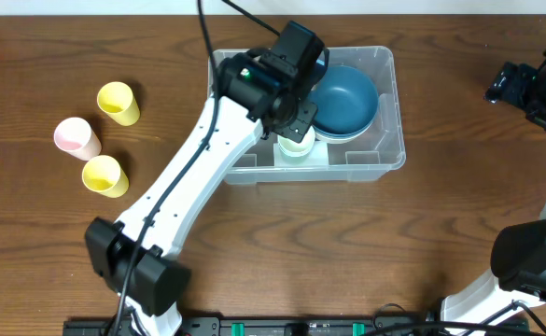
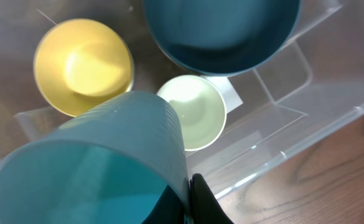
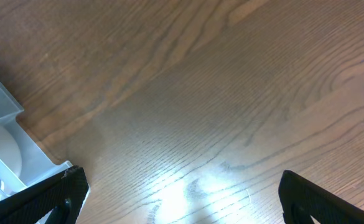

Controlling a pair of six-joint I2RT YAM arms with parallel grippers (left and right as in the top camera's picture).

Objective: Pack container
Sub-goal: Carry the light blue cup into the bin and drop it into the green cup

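Hovering over the large clear plastic bin (image 1: 385,154), the left pincer (image 2: 191,202) clamps a teal plastic cup (image 2: 94,168). A round blue plastic bowl (image 1: 345,98) and two small plastic cups (image 2: 194,112) lie beneath it, while three pastel plastic cups (image 1: 77,137) well aside await packing.

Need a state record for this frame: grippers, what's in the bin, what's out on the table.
left gripper: over the container, shut on teal cup
right gripper: open, empty, over bare table, right of the container
in container: blue bowl, green cup, yellow cup
on table, left of container: far yellow cup, pink cup, near yellow cup
teal cup: held above the container's contents, not yet released
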